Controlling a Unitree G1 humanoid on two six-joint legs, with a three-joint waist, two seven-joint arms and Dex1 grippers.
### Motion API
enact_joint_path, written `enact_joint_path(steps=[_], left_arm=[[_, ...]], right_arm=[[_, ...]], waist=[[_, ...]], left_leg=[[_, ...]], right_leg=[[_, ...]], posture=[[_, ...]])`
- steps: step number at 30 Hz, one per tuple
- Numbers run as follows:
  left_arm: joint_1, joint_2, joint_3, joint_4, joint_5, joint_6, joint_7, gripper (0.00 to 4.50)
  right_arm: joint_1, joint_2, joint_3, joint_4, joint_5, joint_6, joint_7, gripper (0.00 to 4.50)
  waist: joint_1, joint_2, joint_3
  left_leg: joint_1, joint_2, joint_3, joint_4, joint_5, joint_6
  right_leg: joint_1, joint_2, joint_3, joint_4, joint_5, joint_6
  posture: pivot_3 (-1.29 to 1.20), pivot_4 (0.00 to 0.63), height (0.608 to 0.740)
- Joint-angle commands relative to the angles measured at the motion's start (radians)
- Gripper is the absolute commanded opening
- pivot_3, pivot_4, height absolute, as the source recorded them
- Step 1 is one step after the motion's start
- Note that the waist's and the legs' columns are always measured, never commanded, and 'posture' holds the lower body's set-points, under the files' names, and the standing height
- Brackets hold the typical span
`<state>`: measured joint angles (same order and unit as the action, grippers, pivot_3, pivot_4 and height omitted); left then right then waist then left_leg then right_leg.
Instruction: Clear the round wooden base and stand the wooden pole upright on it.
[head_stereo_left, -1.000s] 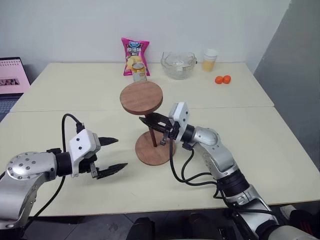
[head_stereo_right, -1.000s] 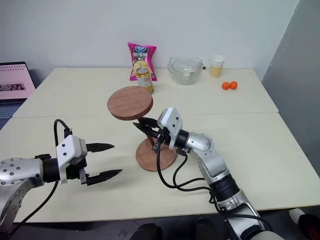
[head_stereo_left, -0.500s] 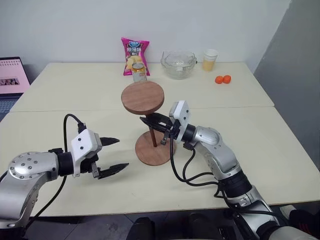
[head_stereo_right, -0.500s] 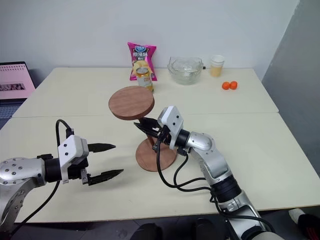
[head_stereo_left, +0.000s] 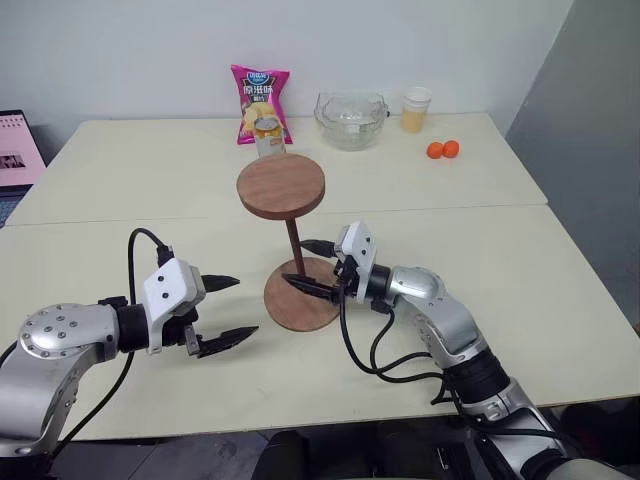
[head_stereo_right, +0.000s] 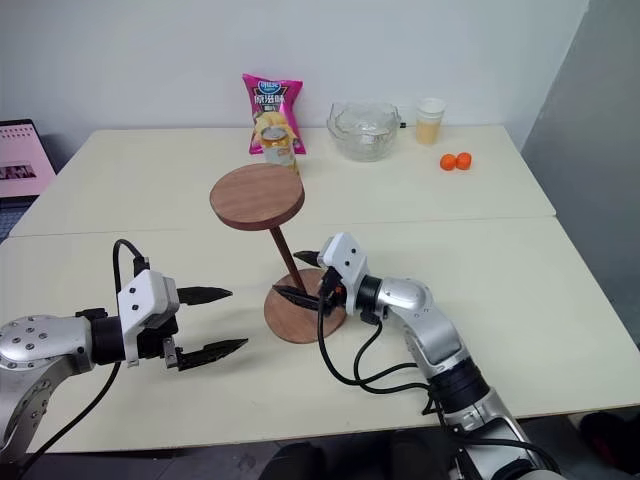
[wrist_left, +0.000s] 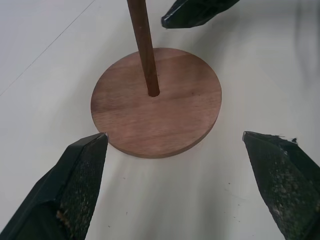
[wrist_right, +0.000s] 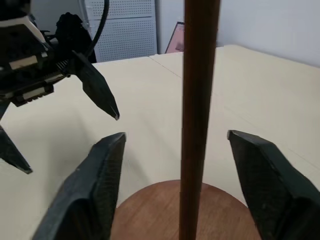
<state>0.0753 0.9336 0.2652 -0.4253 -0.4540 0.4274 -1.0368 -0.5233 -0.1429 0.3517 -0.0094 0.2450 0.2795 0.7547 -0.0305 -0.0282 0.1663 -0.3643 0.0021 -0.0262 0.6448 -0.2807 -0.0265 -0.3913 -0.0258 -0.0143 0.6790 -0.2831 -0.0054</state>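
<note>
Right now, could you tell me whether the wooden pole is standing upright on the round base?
Nearly upright: the wooden pole stands in the centre hole of the round wooden base, leaning slightly, with the open right gripper around it, not touching.

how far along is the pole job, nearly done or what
Nearly done. The wooden pole stands upright in the centre hole of the round wooden base, which carries nothing else. The right gripper is open around the pole without clamping it; the left gripper waits open beside the base. Left: back away.
</note>
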Motion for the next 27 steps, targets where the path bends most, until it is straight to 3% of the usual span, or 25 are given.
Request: enact_joint_path(steps=[1,9,18,22,27], left_arm=[[-0.006,-0.012,0.018,-0.032,-0.021,-0.007,0.010,4.50],[0.002,0.007,0.085,-0.059,-0.027,0.057,0.062,4.50],[0.085,0.061,0.189,-0.055,0.012,0.053,0.040,4.50],[0.082,0.070,0.216,-0.033,0.006,0.080,0.043,4.50],[0.059,0.069,0.202,-0.019,0.018,0.045,0.041,4.50]], right_arm=[[0.001,-0.027,-0.014,-0.077,0.011,0.014,0.028,4.46],[0.016,-0.210,-0.082,-0.174,0.035,0.056,0.112,4.46],[0.057,-0.497,-0.218,-0.274,0.103,0.059,0.289,4.46],[0.117,-0.680,-0.305,-0.321,0.178,0.079,0.451,4.46],[0.156,-0.753,-0.352,-0.356,0.238,0.120,0.483,4.46]], waist=[[0.000,0.000,0.000],[0.001,-0.003,0.007],[0.002,-0.004,0.012],[0.005,-0.003,0.013],[0.009,-0.003,0.015]], left_leg=[[0.000,0.000,0.000,0.000,0.000,0.000],[0.000,0.000,0.000,0.000,0.000,0.000],[0.000,0.000,0.000,0.000,0.000,0.000],[-0.001,0.000,0.000,0.000,0.000,0.000],[-0.001,0.001,0.000,0.000,0.000,0.000]], right_leg=[[0.000,0.000,0.000,0.000,0.000,0.000],[0.000,0.000,0.000,0.000,0.000,0.000],[0.000,0.000,0.000,-0.001,0.000,0.000],[0.001,0.000,-0.001,-0.002,0.000,0.001],[0.002,0.000,-0.001,-0.004,-0.001,0.001]], posture=[[0.00,0.150,0.740],[0.00,0.150,0.740],[0.00,0.150,0.740],[0.00,0.150,0.740],[0.00,0.150,0.740]])
